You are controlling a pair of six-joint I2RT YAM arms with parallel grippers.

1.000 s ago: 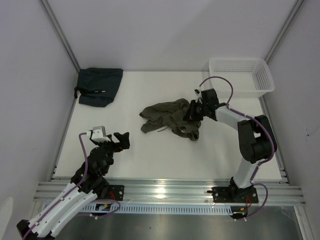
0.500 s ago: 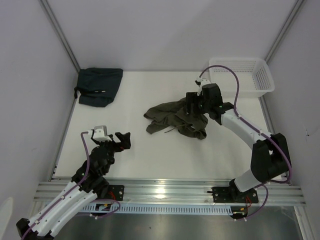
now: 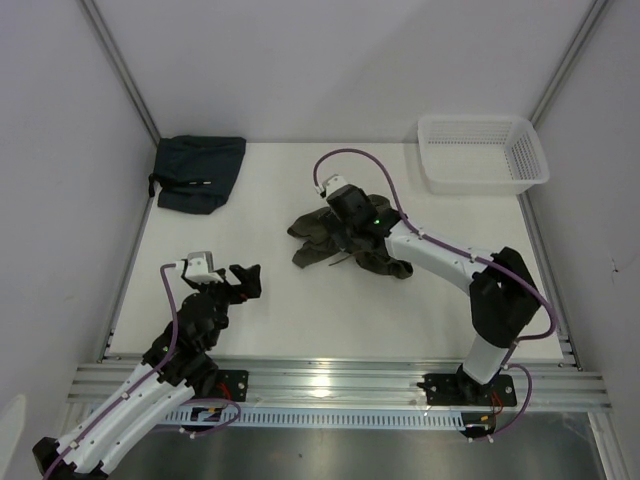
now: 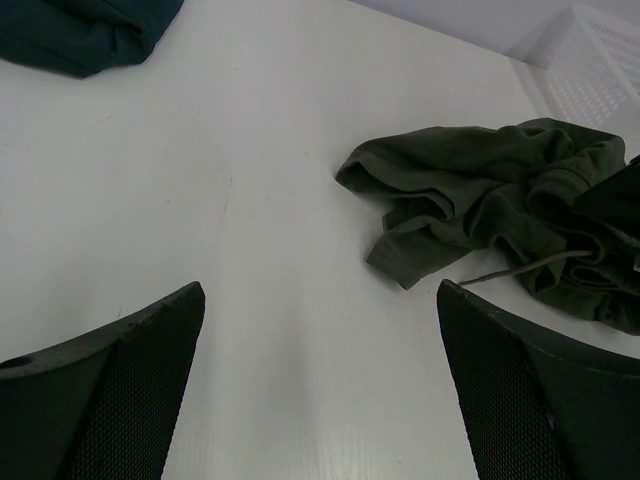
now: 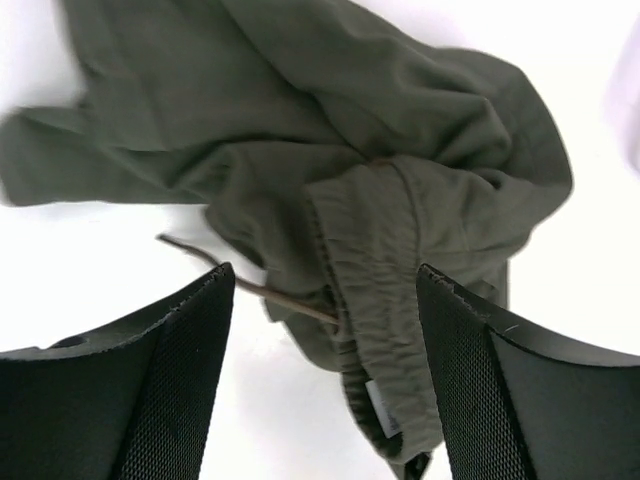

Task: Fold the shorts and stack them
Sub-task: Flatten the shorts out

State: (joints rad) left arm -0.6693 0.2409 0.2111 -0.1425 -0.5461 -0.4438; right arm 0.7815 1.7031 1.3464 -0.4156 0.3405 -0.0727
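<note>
The olive-green shorts (image 3: 335, 240) lie crumpled in a heap in the middle of the table. My right gripper (image 3: 352, 222) hovers just above the heap, open and empty. In the right wrist view its jaws (image 5: 325, 340) stand wide apart over the shorts (image 5: 330, 130), with the elastic waistband (image 5: 385, 300) and the thin brownish drawstring (image 5: 245, 283) between them. My left gripper (image 3: 243, 280) is open and empty near the front left, well short of the shorts. In the left wrist view (image 4: 320, 390) the shorts (image 4: 470, 195) lie ahead to the right.
A dark teal folded garment (image 3: 198, 170) lies at the back left corner and shows in the left wrist view (image 4: 80, 30). A white plastic basket (image 3: 483, 150) stands at the back right. Metal frame rails border the table.
My right arm has swung left, from the right edge of the shorts to above their middle. The heap shifted slightly to the right. The left arm has not moved.
</note>
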